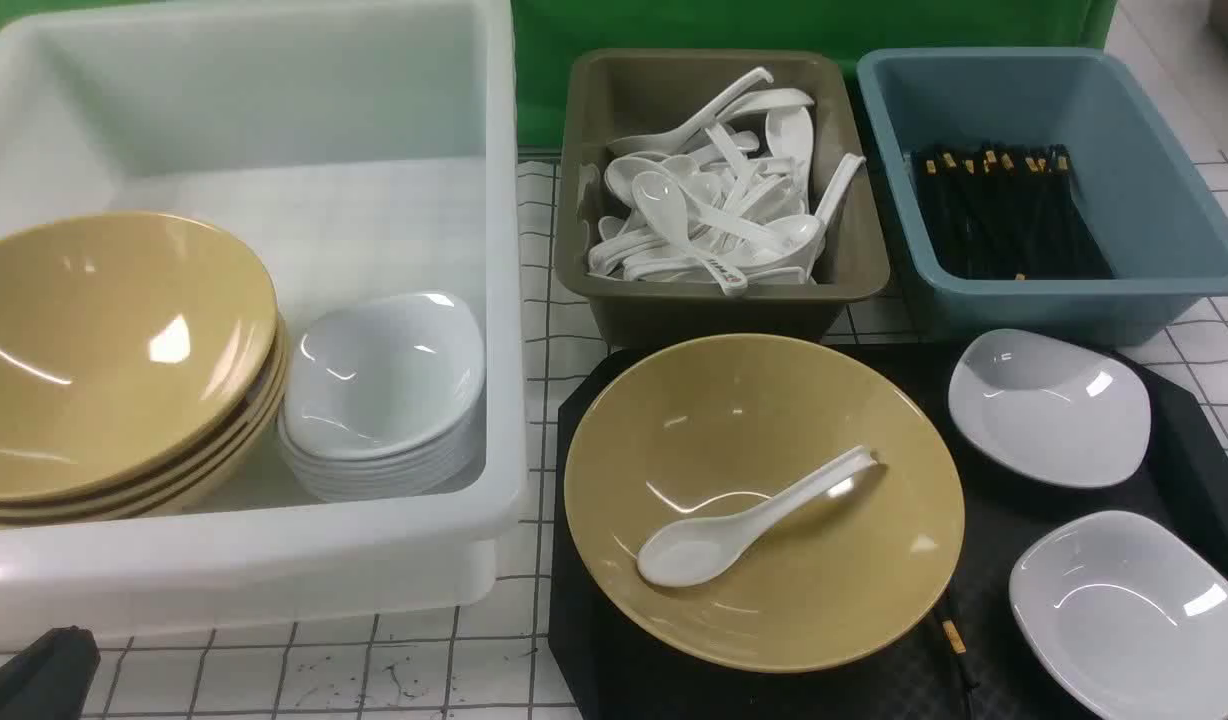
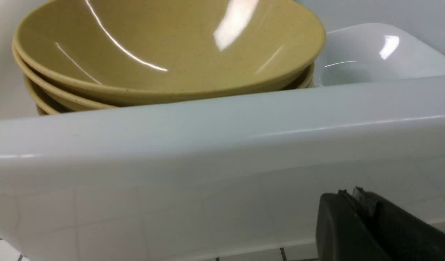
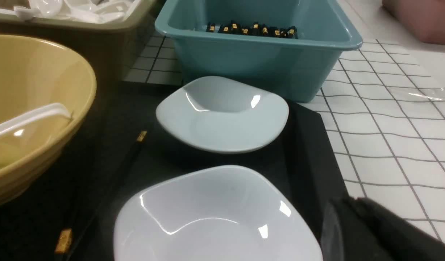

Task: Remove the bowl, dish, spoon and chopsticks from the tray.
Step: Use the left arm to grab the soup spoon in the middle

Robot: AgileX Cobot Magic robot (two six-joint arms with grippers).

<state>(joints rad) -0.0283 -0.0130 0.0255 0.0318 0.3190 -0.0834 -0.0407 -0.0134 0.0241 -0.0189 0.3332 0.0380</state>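
The mustard-yellow bowl [image 1: 774, 410] sits on the left half of the black tray [image 1: 984, 520]. The white spoon [image 1: 764, 510] lies inside the bowl, scoop toward me. Two white dishes [image 1: 1049, 405] [image 1: 1134, 610] sit on the tray's right side. The black chopsticks [image 1: 954, 637] lie on the tray between bowl and near dish, partly hidden by the bowl; they show better in the right wrist view [image 3: 141, 136]. My left gripper [image 2: 353, 194] is shut and empty, low in front of the white tub, at the front view's lower left [image 1: 34, 675]. My right gripper [image 3: 347, 201] is shut and empty, beside the near dish [image 3: 215, 214] at the tray's right rim.
A white tub [image 1: 254, 570] on the left holds a stack of yellow bowls [image 1: 114, 350] and a stack of white dishes [image 1: 384, 390]. Behind the tray stand an olive bin [image 1: 714, 310] of spoons and a blue bin [image 1: 1034, 315] of chopsticks.
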